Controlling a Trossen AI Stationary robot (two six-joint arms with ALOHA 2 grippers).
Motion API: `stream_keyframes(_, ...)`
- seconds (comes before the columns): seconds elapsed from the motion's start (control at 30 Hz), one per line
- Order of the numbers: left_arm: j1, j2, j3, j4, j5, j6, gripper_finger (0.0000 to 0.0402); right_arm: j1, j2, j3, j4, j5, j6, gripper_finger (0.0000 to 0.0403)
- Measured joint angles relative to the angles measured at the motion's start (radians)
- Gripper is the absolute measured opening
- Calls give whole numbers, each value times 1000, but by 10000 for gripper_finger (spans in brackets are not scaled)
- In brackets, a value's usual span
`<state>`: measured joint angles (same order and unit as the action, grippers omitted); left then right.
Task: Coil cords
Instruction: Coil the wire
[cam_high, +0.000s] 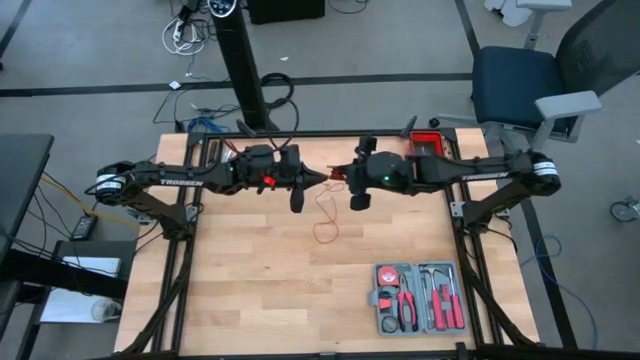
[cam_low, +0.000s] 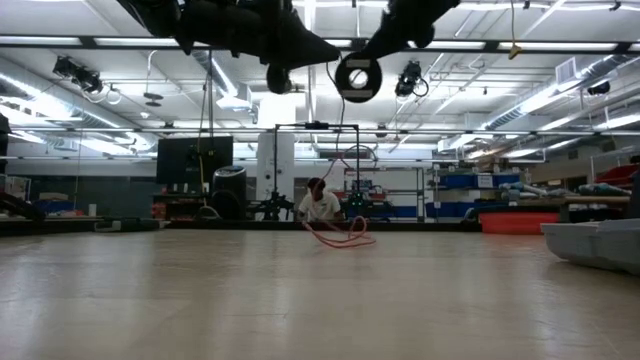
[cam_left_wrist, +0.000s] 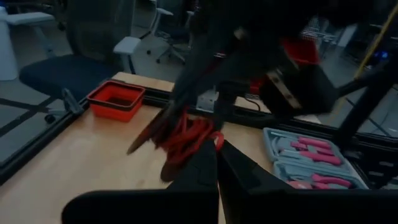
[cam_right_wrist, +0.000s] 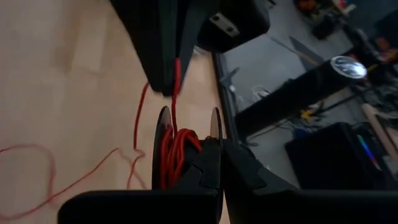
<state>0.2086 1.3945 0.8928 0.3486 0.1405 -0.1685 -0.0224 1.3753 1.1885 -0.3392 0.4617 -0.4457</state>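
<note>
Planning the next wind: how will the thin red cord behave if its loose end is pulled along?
The thin bright red cord is probably floppy: it hangs slack and loops loosely on the wooden table. It seems light, likely to trail and snag. Turns already bunch around the black spool in the right gripper, facing the left gripper.

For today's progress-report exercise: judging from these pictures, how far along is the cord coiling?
Done: several turns of the red cord are already wound around the black spool in the right gripper's shut fingers. In hand: both arms are raised over the table's middle, the left gripper meeting the right one, its shut fingers pinching the cord where it feeds the bundle. Left: a loose tail hangs down and lies in loops on the table, unwound.
</note>
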Motion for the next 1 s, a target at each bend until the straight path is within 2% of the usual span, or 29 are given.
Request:
stream_keyframes(0.2, -12, 0, 1, 16, -97, -18, 0, 1, 86, 0, 186, 85, -12, 0)
stream_keyframes(0.43, -44, 2, 3, 52, -121, -20, 1, -8, 145, 0, 392, 151, -23, 0)
stream_keyframes(0.77, -52, -1, 4, 59, -209, 27, 1, -15, 120, -1, 536, 63, 2, 0)
stream_keyframes(1.0, -54, -1, 3, 54, -256, 63, 2, 5, 117, -1, 559, 61, 24, 0)
